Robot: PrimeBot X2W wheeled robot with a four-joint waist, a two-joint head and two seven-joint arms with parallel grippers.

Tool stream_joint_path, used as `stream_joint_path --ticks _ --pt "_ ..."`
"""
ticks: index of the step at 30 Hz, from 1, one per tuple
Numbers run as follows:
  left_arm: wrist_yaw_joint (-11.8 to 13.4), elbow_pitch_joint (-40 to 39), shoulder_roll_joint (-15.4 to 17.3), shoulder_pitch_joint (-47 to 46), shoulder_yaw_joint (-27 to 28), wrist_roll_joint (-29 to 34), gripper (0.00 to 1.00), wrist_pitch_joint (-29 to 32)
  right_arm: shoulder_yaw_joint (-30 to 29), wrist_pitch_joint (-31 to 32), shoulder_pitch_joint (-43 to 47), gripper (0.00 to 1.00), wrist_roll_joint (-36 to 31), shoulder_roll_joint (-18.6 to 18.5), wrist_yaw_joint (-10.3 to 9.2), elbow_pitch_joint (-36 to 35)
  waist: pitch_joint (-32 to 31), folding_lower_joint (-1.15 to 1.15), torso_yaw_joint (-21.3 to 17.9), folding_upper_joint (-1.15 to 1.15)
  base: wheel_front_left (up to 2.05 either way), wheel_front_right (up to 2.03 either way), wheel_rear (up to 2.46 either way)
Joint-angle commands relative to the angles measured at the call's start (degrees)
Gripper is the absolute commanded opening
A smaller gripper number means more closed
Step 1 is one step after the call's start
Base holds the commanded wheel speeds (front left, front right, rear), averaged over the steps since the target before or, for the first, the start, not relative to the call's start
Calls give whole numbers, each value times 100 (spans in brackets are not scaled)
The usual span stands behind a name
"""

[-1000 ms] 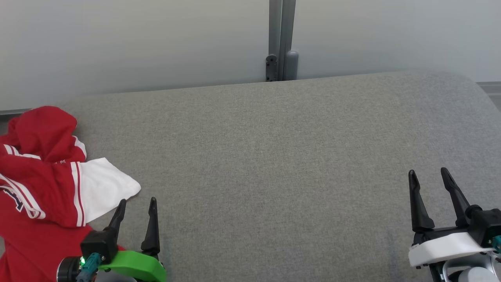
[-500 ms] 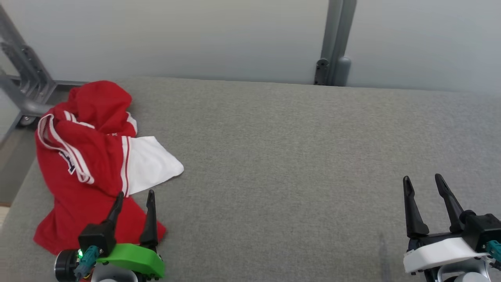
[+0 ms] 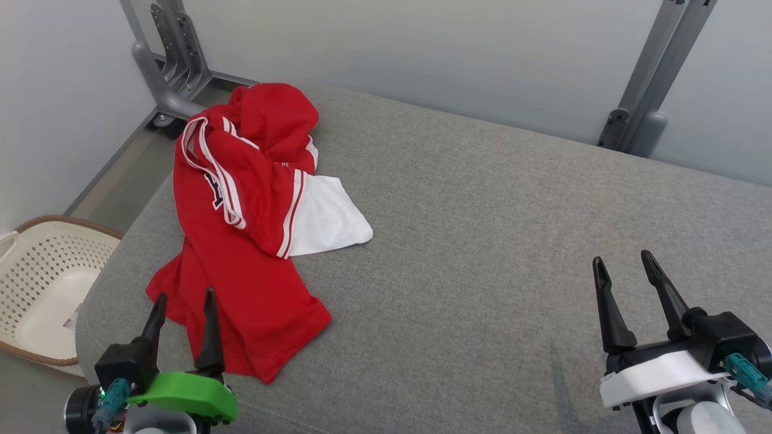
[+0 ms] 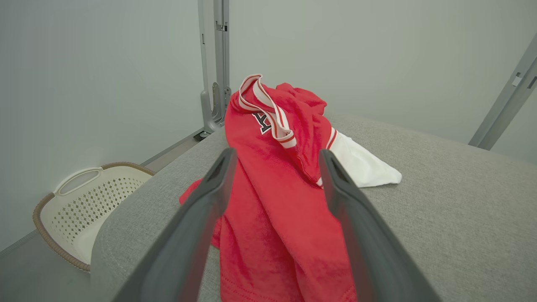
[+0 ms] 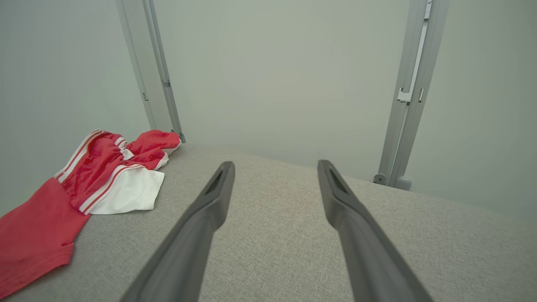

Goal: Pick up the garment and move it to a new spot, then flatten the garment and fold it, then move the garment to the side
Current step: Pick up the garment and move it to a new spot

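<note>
A pale perforated basket [image 3: 42, 283] sat on the floor off the counter's [image 3: 482, 241] nine o'clock edge, probably there to hold laundry. At seven o'clock in the head view, the left hand [image 3: 185, 295] hovered with its fingers spread wide and nothing between them. Its tips pointed toward twelve o'clock over the near hem of the garment [image 3: 241, 199], seemingly lined up for the first pick. The garment, red with white trim, lay crumpled at ten o'clock on the grey counter, close to the corner. Its white sleeve [image 3: 325, 220] flopped toward three o'clock. That cramped spot would explain moving it to roomier ground before flattening. At four o'clock the right hand [image 3: 622, 258] was equally wide and empty, well apart from the cloth.
</note>
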Motion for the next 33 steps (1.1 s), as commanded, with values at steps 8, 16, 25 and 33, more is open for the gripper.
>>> stream_joint_path --ticks 8,16,25,33 --pt "-17 603 99 -1030 -444 -947 100 289 120 -20 -361 100 -54 -271 0 -94 896 0 -376 0 0 0 0" --pt "27 1538 506 -2595 -207 -1826 100 1648 357 -20 -1081 100 -58 -405 0 -133 1821 0 -938 0 0 0 0" --pt "397 2720 831 -3448 152 -2256 100 2599 496 -20 -1434 100 -41 -262 0 -120 2127 0 -1397 0 0 0 0" --pt "286 3181 1049 -3543 214 -2289 0 2220 396 -20 -1282 100 -15 -152 0 -76 1868 0 -1548 0 0 0 0"
